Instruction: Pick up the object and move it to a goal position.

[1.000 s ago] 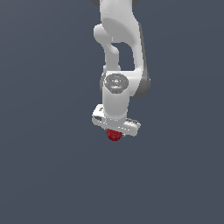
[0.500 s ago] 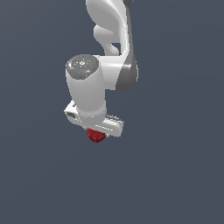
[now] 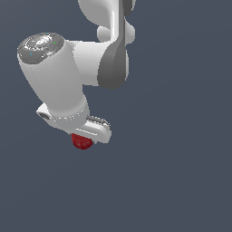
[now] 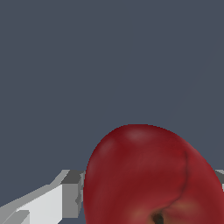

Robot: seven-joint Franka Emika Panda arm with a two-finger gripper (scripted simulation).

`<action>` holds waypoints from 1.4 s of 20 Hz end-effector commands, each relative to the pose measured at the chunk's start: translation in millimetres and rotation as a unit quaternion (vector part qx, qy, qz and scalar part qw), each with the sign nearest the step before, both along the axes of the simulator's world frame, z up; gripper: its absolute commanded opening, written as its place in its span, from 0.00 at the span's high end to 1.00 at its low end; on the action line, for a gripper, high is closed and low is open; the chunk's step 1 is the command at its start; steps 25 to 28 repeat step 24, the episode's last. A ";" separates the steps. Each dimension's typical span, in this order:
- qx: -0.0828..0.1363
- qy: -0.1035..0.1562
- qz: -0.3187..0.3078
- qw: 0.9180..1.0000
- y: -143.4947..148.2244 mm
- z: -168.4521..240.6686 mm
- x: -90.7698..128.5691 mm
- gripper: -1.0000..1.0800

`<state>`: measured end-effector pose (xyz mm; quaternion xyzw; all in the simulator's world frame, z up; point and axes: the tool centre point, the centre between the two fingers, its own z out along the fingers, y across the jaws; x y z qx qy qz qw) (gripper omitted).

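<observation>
White two-finger gripper (image 3: 84,136) is clamped on the small glossy dark-red apple-like ball (image 3: 82,142), held above the grey-blue floor (image 3: 172,181).

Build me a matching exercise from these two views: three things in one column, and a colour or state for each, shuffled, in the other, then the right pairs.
Things:
1. small glossy dark-red apple-like ball
2. white gripper
3. round grey cap on the arm's joint

Colour or state:
A. shut on what it carries
B. grey disc, facing up on the joint, above the gripper in the exterior view
C. dark red, dimpled, held just under the white hand

Pairs: 1-C, 2-A, 3-B
</observation>
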<state>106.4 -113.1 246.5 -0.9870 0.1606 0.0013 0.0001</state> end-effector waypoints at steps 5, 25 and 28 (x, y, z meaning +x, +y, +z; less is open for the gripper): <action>0.000 -0.001 0.000 1.000 -23.6 25.3 14.9 1.00; 0.000 -0.001 0.000 1.000 -46.5 47.5 30.0 1.00; 0.000 -0.001 0.000 1.000 -46.5 47.5 30.0 1.00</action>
